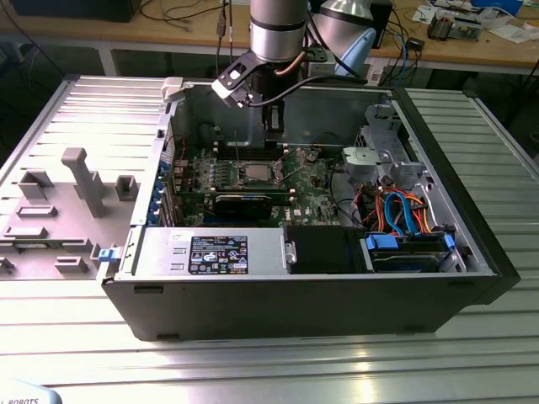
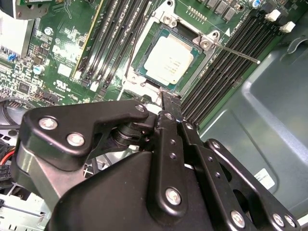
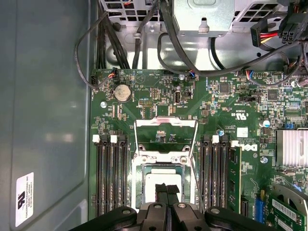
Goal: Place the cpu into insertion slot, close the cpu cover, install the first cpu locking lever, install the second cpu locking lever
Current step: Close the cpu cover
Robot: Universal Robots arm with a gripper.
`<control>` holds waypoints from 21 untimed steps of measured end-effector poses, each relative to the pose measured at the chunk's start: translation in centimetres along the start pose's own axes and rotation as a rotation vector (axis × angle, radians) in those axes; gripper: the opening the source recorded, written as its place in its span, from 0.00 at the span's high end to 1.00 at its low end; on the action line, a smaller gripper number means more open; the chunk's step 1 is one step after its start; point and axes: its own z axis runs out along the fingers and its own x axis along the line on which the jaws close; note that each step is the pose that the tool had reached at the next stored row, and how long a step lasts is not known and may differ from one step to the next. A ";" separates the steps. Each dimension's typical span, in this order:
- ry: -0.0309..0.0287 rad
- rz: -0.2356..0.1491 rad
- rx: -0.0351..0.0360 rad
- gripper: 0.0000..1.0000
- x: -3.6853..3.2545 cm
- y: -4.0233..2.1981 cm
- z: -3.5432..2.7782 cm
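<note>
Seating looks finished: the small square chip with a silvery-grey metal top (image 3: 163, 178) lies flat in the silver-rimmed square socket (image 3: 137, 192), well in from the green circuit board's (image 3: 226, 103) edges. The black gripper (image 3: 167, 190) hovers just above it, jaws pressed together, holding nothing. The thin silver cover frame (image 3: 166, 121) stands open; closing it calls for a push on its free edge.
</note>
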 end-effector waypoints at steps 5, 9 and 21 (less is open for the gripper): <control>0.0000 0.000 0.0000 0.89 0.00 0.13 0.00; 0.0000 0.000 0.0000 0.89 0.00 0.31 0.01; -0.0001 0.000 0.0000 0.89 -0.01 1.00 0.16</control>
